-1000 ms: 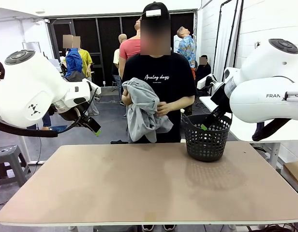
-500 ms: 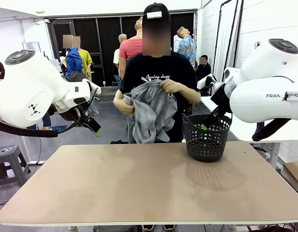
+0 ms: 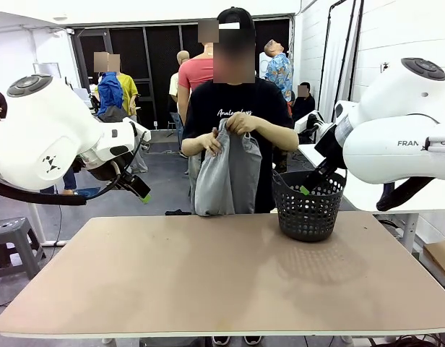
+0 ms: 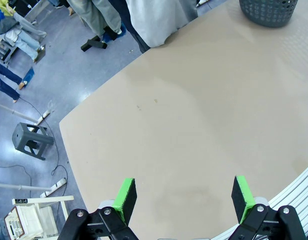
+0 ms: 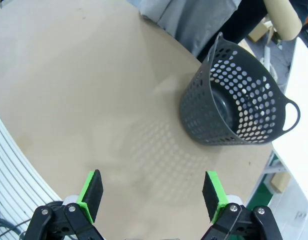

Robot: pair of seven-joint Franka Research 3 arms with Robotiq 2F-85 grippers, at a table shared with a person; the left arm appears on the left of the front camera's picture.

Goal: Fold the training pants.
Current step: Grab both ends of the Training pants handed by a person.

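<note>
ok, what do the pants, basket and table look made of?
Pants: soft light grey knit, probably a cotton-type jersey; matte, hanging in loose folds.
Basket: looks like dark moulded plastic; stiff wall with rows of round holes, loop handles, slight sheen.
Table: smooth beige top, matte, likely laminate or coated board; the core can't be told.

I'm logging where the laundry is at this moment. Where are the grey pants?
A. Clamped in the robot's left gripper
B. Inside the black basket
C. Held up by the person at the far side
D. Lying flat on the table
C: the pants hang from the person's hands at chest height behind the table's far edge, and the basket beside them holds nothing.
</note>
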